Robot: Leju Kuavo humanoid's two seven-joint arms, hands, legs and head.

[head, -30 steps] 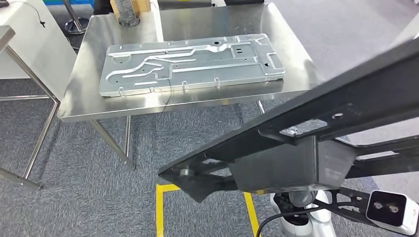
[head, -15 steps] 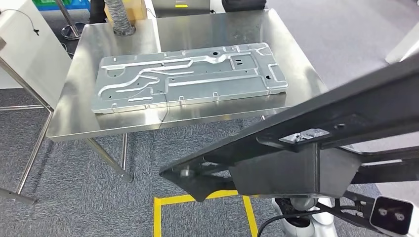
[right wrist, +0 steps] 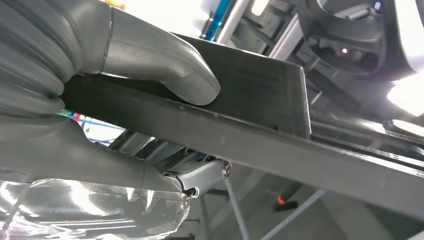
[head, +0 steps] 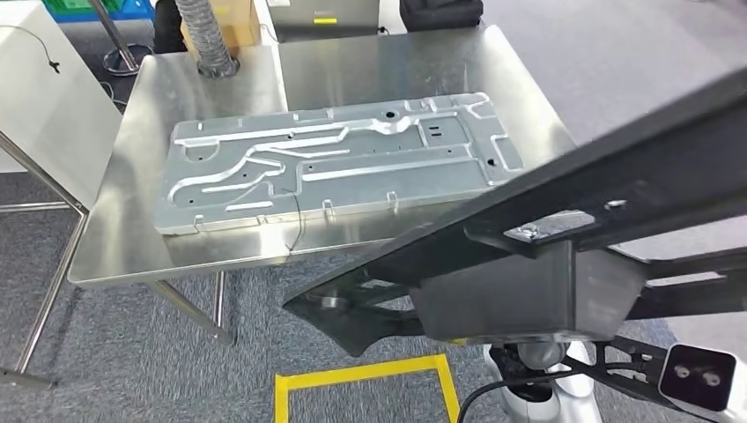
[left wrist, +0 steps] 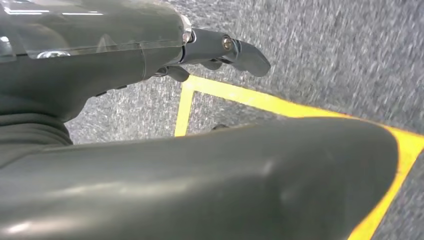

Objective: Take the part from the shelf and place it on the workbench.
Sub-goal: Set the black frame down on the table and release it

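One steel workbench stands on the carpet. On it lies one stamped metal panel, and one ribbed hose stands at the workbench's far left corner. One black frame part (long, with cross struts) hangs in front of the workbench's near right corner. One yellow floor outline lies on the carpet before the workbench. Two robot hands appear: one left hand, one right hand.
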